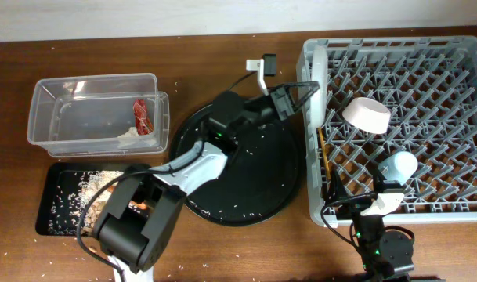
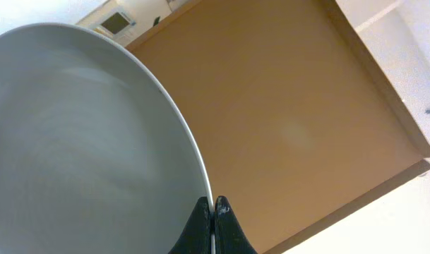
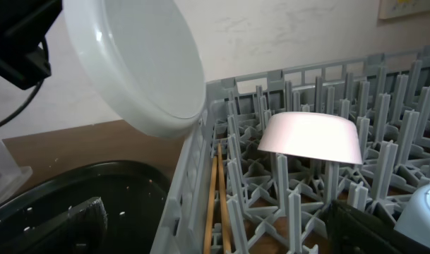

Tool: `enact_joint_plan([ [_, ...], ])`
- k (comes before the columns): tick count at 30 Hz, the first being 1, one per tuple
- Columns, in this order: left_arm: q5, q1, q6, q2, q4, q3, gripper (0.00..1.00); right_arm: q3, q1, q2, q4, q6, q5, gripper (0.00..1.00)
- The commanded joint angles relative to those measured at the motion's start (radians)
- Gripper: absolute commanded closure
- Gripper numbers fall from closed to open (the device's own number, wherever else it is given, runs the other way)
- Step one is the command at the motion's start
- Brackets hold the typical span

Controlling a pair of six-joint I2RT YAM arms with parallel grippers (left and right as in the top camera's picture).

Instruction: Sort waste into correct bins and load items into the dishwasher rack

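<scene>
My left gripper (image 1: pixel 301 92) is shut on the rim of the round pale plate (image 1: pixel 319 78) and holds it on edge over the left wall of the grey dishwasher rack (image 1: pixel 426 55). The left wrist view shows the jaws (image 2: pixel 213 212) pinching the plate's rim (image 2: pixel 80 141). In the rack are an upturned white bowl (image 1: pixel 367 114), a light-blue cup (image 1: pixel 399 166) and wooden chopsticks (image 1: pixel 324 157). My right gripper (image 1: pixel 365 207) is open and empty at the rack's front left corner. The right wrist view shows the plate (image 3: pixel 137 63), bowl (image 3: pixel 310 137) and chopsticks (image 3: pixel 215 204).
A large round black tray (image 1: pixel 246 188) with rice grains lies left of the rack. The clear tub (image 1: pixel 58 117) holds a red wrapper (image 1: pixel 142 116) and white tissue (image 1: pixel 128 135). The shallow black tray (image 1: pixel 54 200) holds rice and an orange bit (image 1: pixel 140 206).
</scene>
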Motion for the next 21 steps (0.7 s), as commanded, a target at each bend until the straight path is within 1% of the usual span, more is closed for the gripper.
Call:
enact_joint_plan([
  [1, -0.1, -0.03, -0.016, 0.02, 0.01, 0.03, 1.0, -0.007, -0.006, -0.004, -0.004, 0.008, 0.002, 0.02],
  [3, -0.106, -0.037, -0.072, 0.022, 0.008, 0.03, 1.0, -0.007, -0.006, -0.004, -0.004, 0.008, 0.002, 0.02],
  [4, -0.123, -0.041, -0.073, 0.024, -0.037, 0.03, 0.99, -0.007, -0.006, -0.004, -0.004, 0.008, 0.002, 0.02],
  [5, -0.146, -0.041, -0.075, 0.024, -0.129, 0.03, 0.84, -0.007, -0.006, -0.004, -0.004, 0.008, 0.002, 0.02],
  [6, -0.155, -0.04, -0.075, 0.024, -0.183, 0.03, 0.58, -0.007, -0.006, -0.004, -0.004, 0.008, 0.002, 0.02],
  [8, -0.143, -0.036, -0.074, 0.024, -0.258, 0.03, 0.21, -0.007, -0.006, -0.004, -0.004, 0.008, 0.002, 0.02],
  [9, -0.117, -0.028, -0.058, 0.024, -0.261, 0.03, 0.19, -0.007, -0.006, -0.004, -0.004, 0.008, 0.002, 0.02],
  [10, -0.015, 0.012, 0.038, 0.024, -0.261, 0.03, 0.02, -0.007, -0.006, -0.004, -0.004, 0.008, 0.002, 0.02],
  [11, 0.031, 0.039, 0.063, 0.024, -0.272, 0.03, 0.01, -0.007, -0.006, -0.004, -0.004, 0.008, 0.002, 0.02],
  [12, 0.081, 0.074, 0.062, 0.023, -0.275, 0.03, 0.01, -0.007, -0.006, -0.004, -0.004, 0.008, 0.002, 0.01],
  [13, 0.163, 0.122, 0.062, 0.01, -0.276, 0.031, 0.01, -0.007, -0.006, -0.004, -0.004, 0.008, 0.002, 0.02],
  [14, 0.249, 0.17, 0.063, -0.023, -0.278, 0.031, 0.01, -0.007, -0.006, -0.004, -0.004, 0.008, 0.002, 0.02],
  [15, 0.293, 0.205, 0.089, -0.071, -0.314, 0.031, 0.01, -0.007, -0.006, -0.004, -0.004, 0.008, 0.002, 0.02],
  [16, 0.257, 0.243, 0.275, -0.204, -0.564, 0.031, 0.01, -0.007, -0.006, -0.004, -0.004, 0.008, 0.002, 0.02],
  [17, 0.112, 0.256, 0.451, -0.315, -0.85, 0.032, 0.01, -0.007, -0.006, -0.004, -0.004, 0.008, 0.002, 0.02],
  [18, -0.101, 0.267, 0.595, -0.445, -1.171, 0.046, 0.01, -0.007, -0.006, -0.004, -0.005, 0.008, 0.002, 0.02],
  [19, -0.291, 0.288, 0.715, -0.607, -1.469, 0.065, 0.01, -0.007, -0.006, -0.004, -0.004, 0.008, 0.002, 0.02],
  [20, -0.393, 0.32, 0.751, -0.739, -1.634, 0.067, 0.01, -0.007, -0.006, -0.004, -0.004, 0.008, 0.002, 0.02],
  [21, -0.462, 0.353, 0.754, -0.834, -1.745, 0.067, 0.01, -0.007, -0.006, -0.004, -0.004, 0.008, 0.002, 0.02],
])
